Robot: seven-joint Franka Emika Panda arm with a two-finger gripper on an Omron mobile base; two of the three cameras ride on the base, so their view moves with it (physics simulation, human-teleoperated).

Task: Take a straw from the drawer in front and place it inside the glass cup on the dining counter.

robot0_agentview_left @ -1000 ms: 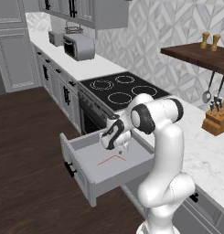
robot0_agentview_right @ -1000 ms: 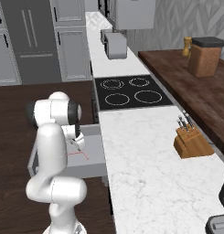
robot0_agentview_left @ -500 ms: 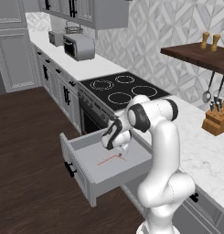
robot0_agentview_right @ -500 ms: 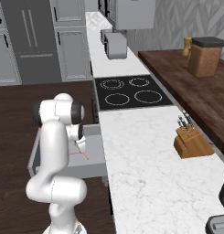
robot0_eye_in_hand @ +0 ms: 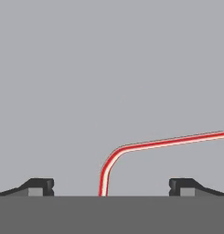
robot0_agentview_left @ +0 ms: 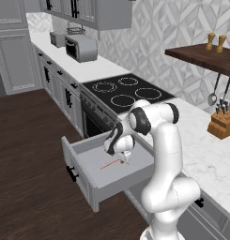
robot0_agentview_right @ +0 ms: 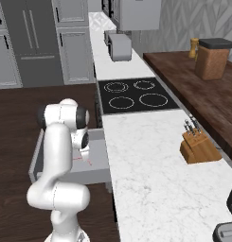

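Inside open drawer [robot0_agentview_left: 95, 161]: gripper [robot0_eye_in_hand: 111, 186] spread wide, empty, straw [robot0_eye_in_hand: 150, 145] lying between fingertips, untouched

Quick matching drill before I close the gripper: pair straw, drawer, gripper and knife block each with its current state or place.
Things:
1. straw
2. drawer
3. gripper
4. knife block

States or places:
A. standing on the marble worktop, right of the cooktop
B. open, fingers either side of the straw
C. lying flat on the drawer floor
D. pulled out, its inside exposed

Pairs: 1-C, 2-D, 3-B, 4-A
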